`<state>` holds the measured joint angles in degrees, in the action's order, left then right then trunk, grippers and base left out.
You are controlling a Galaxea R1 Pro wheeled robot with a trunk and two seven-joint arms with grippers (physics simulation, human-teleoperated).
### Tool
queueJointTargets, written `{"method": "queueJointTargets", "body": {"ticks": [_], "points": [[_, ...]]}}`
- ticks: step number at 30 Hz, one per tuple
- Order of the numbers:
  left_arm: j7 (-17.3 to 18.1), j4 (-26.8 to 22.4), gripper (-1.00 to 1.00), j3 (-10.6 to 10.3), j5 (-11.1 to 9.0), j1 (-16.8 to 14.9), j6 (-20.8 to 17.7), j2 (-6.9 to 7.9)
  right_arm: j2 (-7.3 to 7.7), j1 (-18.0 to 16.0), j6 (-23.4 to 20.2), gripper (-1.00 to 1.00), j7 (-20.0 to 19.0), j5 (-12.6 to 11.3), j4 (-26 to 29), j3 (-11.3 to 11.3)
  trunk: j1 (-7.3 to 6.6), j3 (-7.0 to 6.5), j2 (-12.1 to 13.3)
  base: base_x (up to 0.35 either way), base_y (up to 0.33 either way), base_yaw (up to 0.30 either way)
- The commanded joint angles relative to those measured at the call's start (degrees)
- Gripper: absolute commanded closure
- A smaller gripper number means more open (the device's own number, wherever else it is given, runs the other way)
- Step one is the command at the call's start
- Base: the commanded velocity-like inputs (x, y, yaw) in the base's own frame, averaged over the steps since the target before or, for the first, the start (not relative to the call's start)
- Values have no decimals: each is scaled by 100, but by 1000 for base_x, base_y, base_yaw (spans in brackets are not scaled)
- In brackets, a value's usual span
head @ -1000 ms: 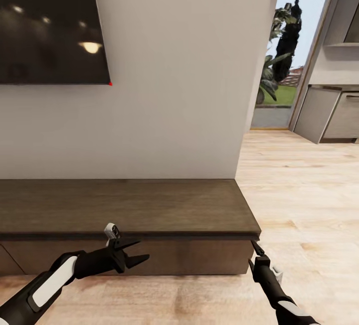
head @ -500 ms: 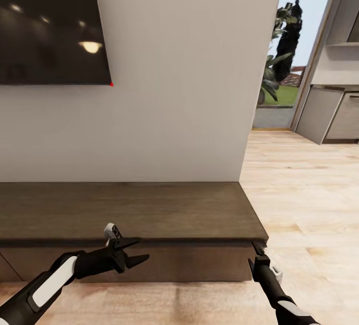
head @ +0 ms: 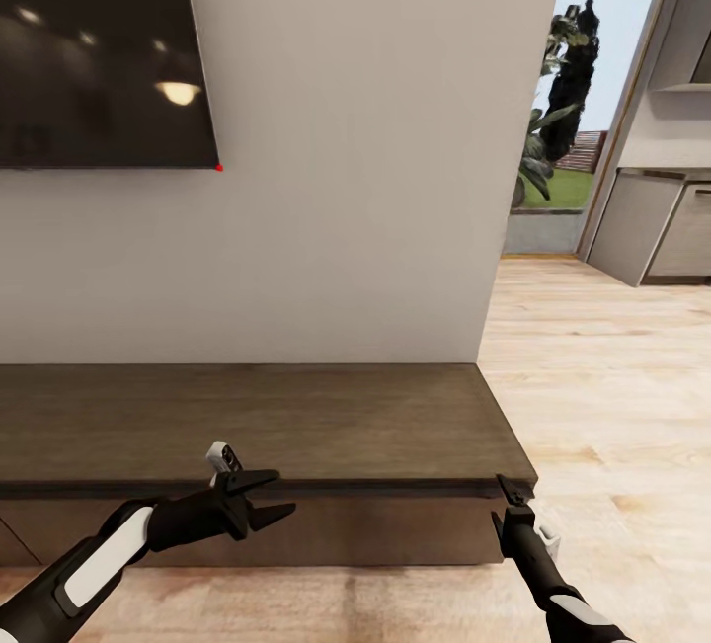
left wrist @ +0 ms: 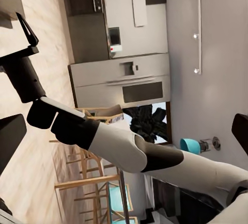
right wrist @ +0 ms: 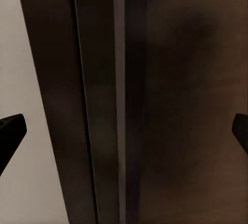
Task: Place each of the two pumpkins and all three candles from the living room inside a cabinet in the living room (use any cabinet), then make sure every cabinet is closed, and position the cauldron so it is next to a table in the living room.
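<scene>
The long dark brown cabinet (head: 296,416) runs along the white wall, and its drawer fronts (head: 375,529) look shut. My left gripper (head: 267,495) hangs open and empty just before the cabinet's front edge. At the cabinet's right front corner, my right gripper (head: 511,493) points up at the top edge. The right wrist view shows the right gripper (right wrist: 124,131) open, fingertips wide apart, with the cabinet (right wrist: 181,105) wood and a seam close in front. In the left wrist view the right gripper (left wrist: 26,28) and its arm cross the picture. Pumpkins, candles, cauldron and table are out of view.
A large black TV (head: 99,50) hangs on the wall above the cabinet. To the right, light wood floor (head: 612,376) leads to a glass door (head: 568,129) with plants outside and grey kitchen units (head: 662,228).
The whole view has shifted: the robot has rolled closer to the cabinet, whose right corner now sits lower and further right. Both grippers hold the same pose.
</scene>
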<state>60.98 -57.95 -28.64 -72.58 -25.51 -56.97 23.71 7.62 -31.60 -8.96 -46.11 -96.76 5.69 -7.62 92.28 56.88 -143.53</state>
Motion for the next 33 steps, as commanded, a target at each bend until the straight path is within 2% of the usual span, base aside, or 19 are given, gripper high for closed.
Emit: {"method": "queueJointTargets", "body": {"ticks": [1,19,20,33], "points": [[12,3,-100,-18,-23,-6,-25,4,3,-4,-44,-100,-21,-61,-6,-38,-1,5,-2,2,0,0],[10,11,-100,-18,-19,-6,-25,2,3,-4,-44,-100,-21,-62,-11,-38,-1,5,-2,22,0,0],[10,11,-100,-18,-19,-6,-25,2,3,-5,-44,100,-21,-62,-12,-38,-1,5,-2,0,0,0],[10,11,-100,-18,-19,-6,-25,2,20,-4,-44,100,-21,-62,-13,-38,-1,5,-2,0,0,0]]}}
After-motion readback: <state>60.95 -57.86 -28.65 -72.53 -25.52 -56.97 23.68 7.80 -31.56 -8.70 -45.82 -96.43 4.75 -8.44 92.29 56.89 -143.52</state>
